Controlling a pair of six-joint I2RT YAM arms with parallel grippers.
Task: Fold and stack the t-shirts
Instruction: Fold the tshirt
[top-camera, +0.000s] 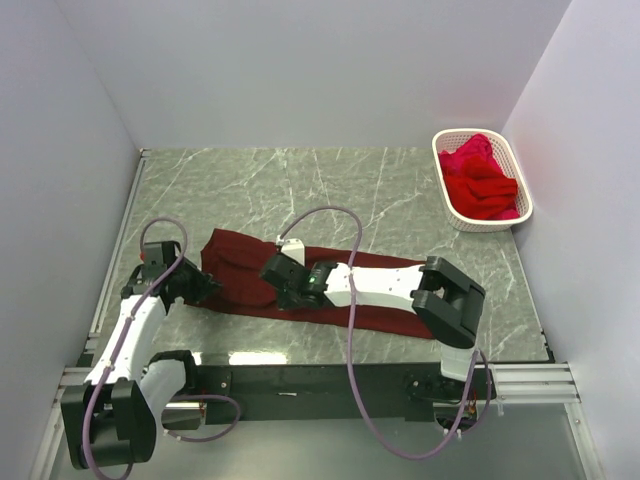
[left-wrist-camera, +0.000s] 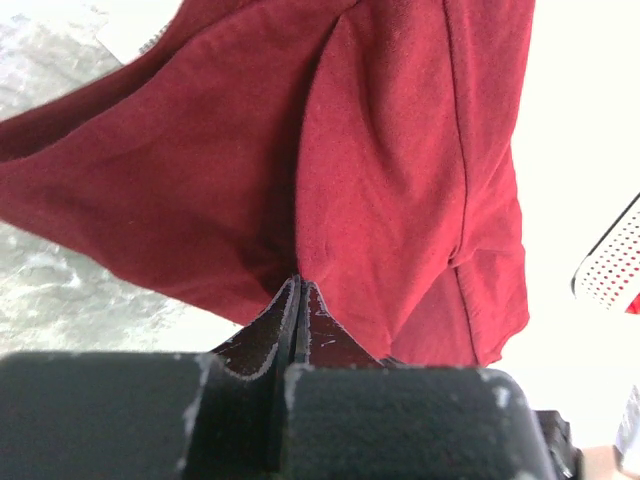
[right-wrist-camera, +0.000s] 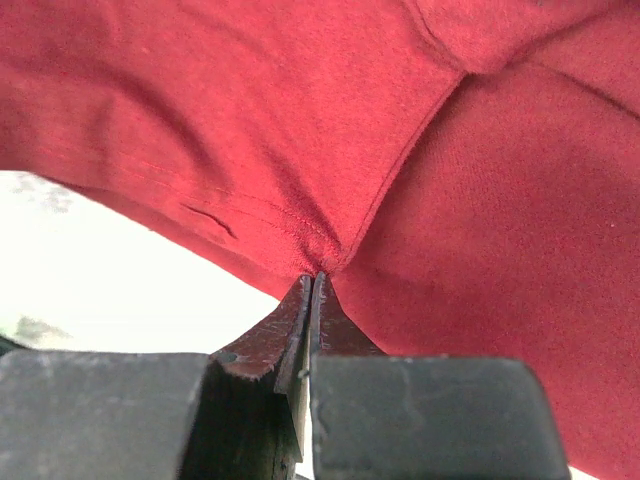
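As the maroon t-shirt (top-camera: 236, 261) lay left-to-right, the left pincer (left-wrist-camera: 298, 287) clamped its left end, the right pincer (right-wrist-camera: 312, 281) nearer its middle.

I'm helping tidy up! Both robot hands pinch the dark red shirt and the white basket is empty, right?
No. The top external view shows the white basket holding bright red t-shirts. The left gripper and right gripper do pinch the maroon t-shirt.

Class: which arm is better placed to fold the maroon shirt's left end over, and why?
Probably the left: the left gripper is shut on the maroon shirt at its left edge, while the right gripper pinches nearer the middle.
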